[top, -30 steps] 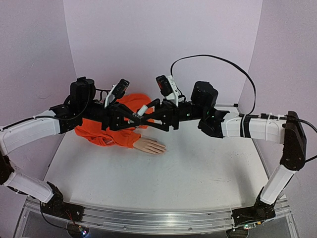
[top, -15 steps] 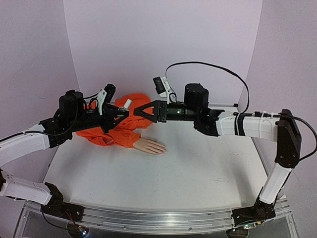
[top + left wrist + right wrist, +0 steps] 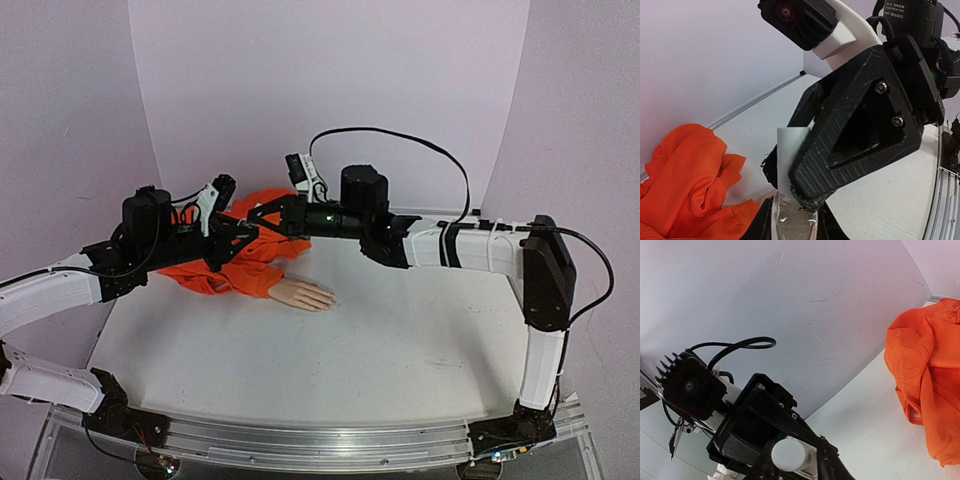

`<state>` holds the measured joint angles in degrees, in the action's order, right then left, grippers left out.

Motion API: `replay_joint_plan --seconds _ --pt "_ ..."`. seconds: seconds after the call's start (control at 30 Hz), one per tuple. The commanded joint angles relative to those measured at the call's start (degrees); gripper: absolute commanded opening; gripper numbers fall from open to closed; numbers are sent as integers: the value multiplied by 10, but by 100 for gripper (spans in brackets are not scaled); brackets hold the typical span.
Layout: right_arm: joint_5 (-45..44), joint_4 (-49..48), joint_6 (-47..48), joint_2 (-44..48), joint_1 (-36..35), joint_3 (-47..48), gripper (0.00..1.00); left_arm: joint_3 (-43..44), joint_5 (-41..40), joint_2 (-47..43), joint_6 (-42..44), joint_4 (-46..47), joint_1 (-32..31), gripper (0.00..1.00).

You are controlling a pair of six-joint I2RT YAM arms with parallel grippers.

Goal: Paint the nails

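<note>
**A:** Start at the near edge of the overhead view. What is on the table (image 3: 400,350)?

**B:** Mostly bare white top. Toward 10 o'clock from its middle lies the mannequin hand (image 3: 303,294), flat on the surface, with its fingers pointing to about 4 o'clock.

**A:** And the nails (image 3: 328,300)?

**B:** They are at those fingertips, on the 4 o'clock end of the hand, but too small to make out. Both grippers hang at about 11 o'clock from the hand, well apart from the fingertips.

**A:** What is behind the hand?

**B:** Its wrist runs into the orange sleeve (image 3: 235,275), which is bunched up at 10 o'clock from it.

**A:** What about the left gripper (image 3: 793,226)?

**B:** It is clamped on a small clear bottle (image 3: 792,212) above the sleeve. The bottle's white cap (image 3: 790,147) points away from the left wrist camera.

**A:** And the right gripper (image 3: 789,181)?

**B:** It reaches in from 3 o'clock in the overhead view. Its fingers (image 3: 855,130) bracket the cap: one lies across the front, and the other shows just behind, on the cap's 9 o'clock side. I cannot tell whether they actually pinch it.

**A:** What is farthest back?

**B:** A black cable (image 3: 400,135) loops over the right arm, against the pale wall (image 3: 330,70) at 12 o'clock.
</note>
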<state>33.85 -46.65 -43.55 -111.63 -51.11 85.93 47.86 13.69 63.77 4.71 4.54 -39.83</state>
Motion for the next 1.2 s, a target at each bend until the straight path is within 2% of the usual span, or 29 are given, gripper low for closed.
replay_joint_plan --seconds 0.0,0.13,0.23,0.33,0.43,0.5,0.57,0.67,0.77,0.8,0.87,0.97,1.07,1.17 --pt "2 -36 -7 6 -6 28 20 4 6 -16 3 24 -3 0" --pt "20 -40 10 16 -5 10 0 18 49 -11 -23 19 -2 0" --pt "67 -61 47 33 -5 -24 0 38 137 -4 -66 19 12 0" --pt "157 -111 95 52 -5 -81 0 77 305 26 -128 20 49 0" --pt "327 -217 110 64 -6 -144 0 132 512 71 -179 49 62 0" --pt "362 -245 123 80 -6 -178 0 154 649 101 -231 105 60 0" --pt "375 -247 144 99 -6 -201 0 164 699 111 -248 126 58 0" --pt "367 -246 151 110 -5 -211 0 154 655 99 -220 128 58 0" --pt "344 -245 136 103 -5 -204 0 135 568 87 -193 129 58 0" --pt "332 -245 131 101 -3 -202 6 125 531 82 -181 129 58 0" --pt "289 -242 121 104 5 -204 26 100 438 70 -158 129 58 0" --pt "220 -212 106 114 32 -210 45 58 298 39 -113 117 57 0" --pt "150 -146 102 123 56 -210 60 32 170 13 -78 94 54 0" --pt "85 -52 121 124 60 -171 69 18 87 -3 -49 80 45 0"
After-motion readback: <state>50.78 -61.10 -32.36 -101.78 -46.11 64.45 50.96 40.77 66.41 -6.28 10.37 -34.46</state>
